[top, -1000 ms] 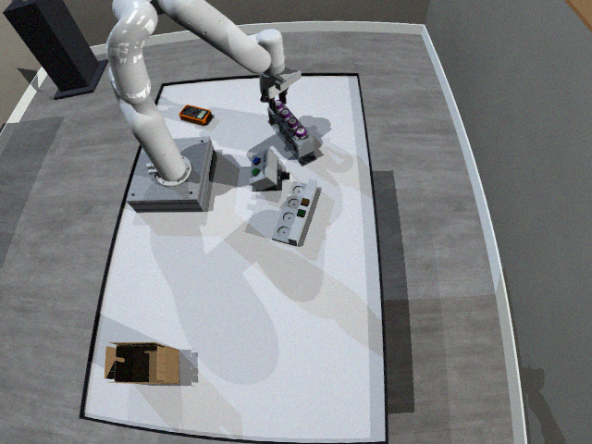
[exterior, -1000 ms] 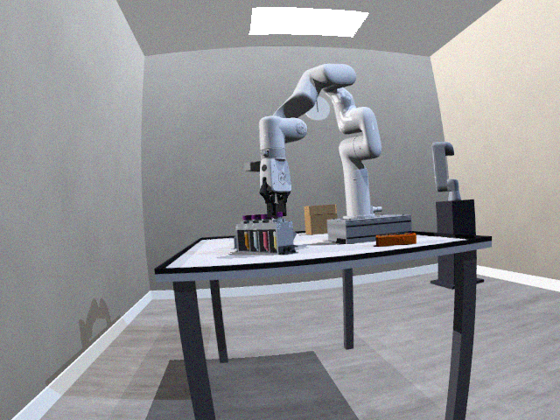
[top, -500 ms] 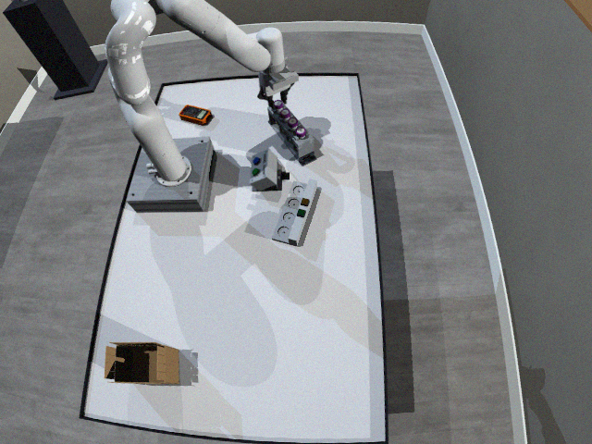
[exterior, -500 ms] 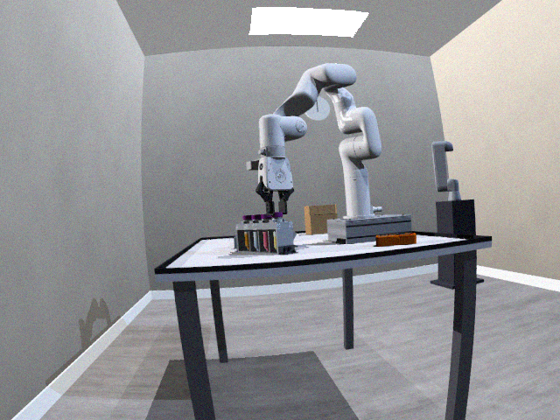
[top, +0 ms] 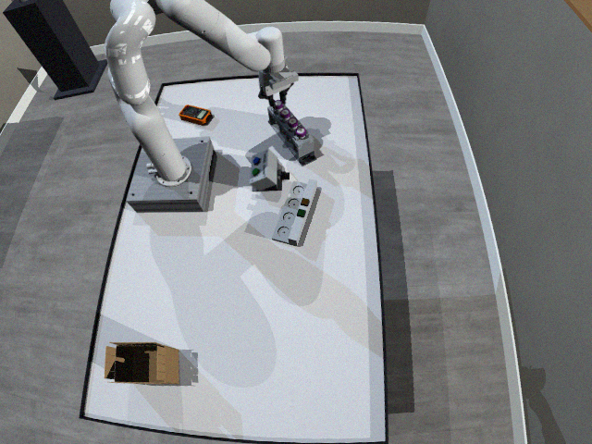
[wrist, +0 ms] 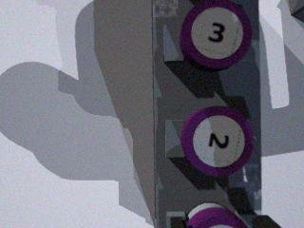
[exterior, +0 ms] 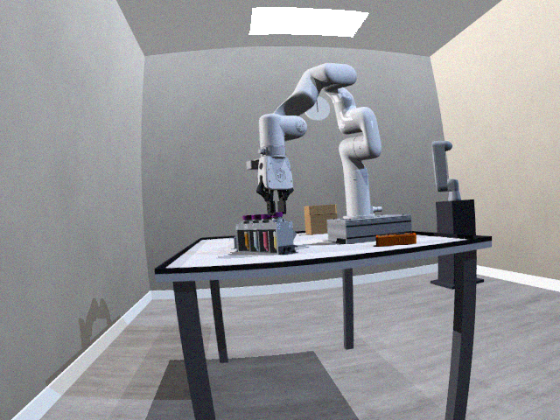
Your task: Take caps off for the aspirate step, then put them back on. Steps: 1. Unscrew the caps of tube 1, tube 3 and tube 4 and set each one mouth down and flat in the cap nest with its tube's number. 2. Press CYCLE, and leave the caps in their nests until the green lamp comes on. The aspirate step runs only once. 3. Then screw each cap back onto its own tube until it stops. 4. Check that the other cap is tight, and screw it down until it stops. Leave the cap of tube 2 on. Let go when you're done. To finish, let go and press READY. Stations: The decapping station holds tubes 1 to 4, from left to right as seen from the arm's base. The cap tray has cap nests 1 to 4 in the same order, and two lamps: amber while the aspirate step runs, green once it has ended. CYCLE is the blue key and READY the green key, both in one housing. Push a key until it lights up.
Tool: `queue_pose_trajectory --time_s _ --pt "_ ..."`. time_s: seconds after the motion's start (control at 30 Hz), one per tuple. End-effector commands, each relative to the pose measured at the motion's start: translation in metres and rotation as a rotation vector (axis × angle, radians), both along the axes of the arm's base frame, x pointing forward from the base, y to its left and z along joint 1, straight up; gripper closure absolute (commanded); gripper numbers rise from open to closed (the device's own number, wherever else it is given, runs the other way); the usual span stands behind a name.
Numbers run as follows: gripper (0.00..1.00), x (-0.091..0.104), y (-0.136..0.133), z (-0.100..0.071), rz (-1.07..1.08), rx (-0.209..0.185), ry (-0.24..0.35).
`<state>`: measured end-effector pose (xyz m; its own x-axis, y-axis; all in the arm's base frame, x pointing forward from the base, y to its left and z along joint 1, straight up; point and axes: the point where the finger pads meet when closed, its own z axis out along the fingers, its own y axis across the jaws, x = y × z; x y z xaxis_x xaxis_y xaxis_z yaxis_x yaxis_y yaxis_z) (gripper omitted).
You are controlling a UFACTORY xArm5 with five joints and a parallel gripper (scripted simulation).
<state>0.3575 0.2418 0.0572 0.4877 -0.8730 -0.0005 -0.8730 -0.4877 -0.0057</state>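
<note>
Cap 1 (wrist: 214,219) clamped in the hand (exterior: 275,206); numerals 2 and 3 legible only from wrist

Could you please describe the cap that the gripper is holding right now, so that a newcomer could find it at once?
Start at the grey tube rack on the white mat, beyond the key housing from the arm's base. Four purple-rimmed caps stand in a row; it is the end cap, nearest the orange meter. It alone sits between the gripper fingers.

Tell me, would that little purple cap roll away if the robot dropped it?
Probably. The cap of tube 1, pinched in the gripper, looks round, so on edge it might roll. It also looks small, likely light, and flat-topped, so mouth down it should rest steady.
</note>
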Motion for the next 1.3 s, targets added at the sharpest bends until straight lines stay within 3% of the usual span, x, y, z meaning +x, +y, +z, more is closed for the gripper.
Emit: queue_pose_trajectory --time_s 0.0,0.17,0.57,0.73,0.87,1.23,1.27 --pt "1.0 0.001 0.001 0.001 0.0 0.004 -0.001" --pt "1.0 0.001 0.001 0.001 0.0 0.004 -0.001" --pt "1.0 0.001 0.0 0.037 0.0 0.004 -0.002" --pt "1.0 0.001 0.0 0.037 0.0 0.004 -0.002" --pt "1.0 0.007 -0.031 0.037 0.3 0.002 -0.003" --pt "1.0 0.013 -0.061 0.037 0.608 0.0 -0.004" --pt "1.0 0.015 -0.07 0.036 0.712 0.0 -0.005"
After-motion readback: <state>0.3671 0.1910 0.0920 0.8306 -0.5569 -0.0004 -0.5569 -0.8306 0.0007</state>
